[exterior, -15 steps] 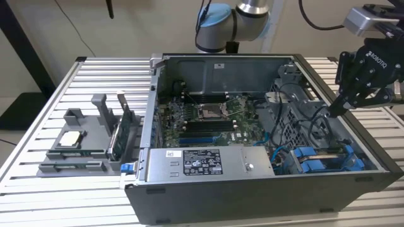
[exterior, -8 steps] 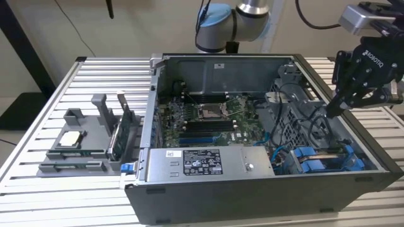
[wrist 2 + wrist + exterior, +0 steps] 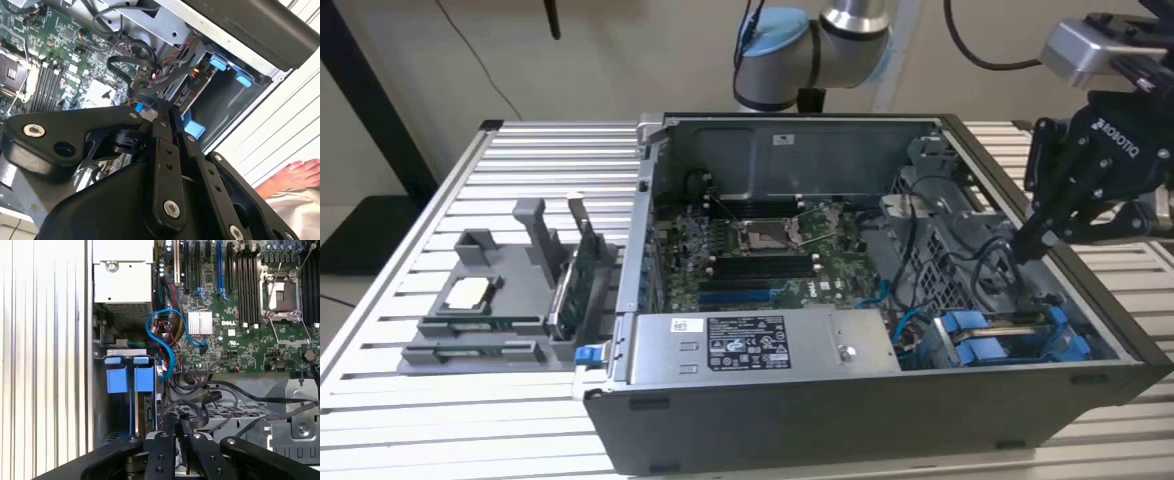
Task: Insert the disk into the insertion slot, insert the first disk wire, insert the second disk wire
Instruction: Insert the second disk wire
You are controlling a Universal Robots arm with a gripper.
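Gripper (image 3: 1025,248) (image 3: 169,111) (image 3: 182,426) closed, fingertips drawn together, just above the open computer case (image 3: 761,130) on the bench (image 3: 400,400), toward the exterior view's right. Tips right among the black cables (image 3: 210,400) above the drive cage; a black cable sits pinched between them. Disk (image 3: 974,345) in its blue carrier already seated in the insertion slot (image 3: 227,102), at the case's near corner, just beside the silver power supply (image 3: 747,345), well apart from the green motherboard (image 3: 761,250)
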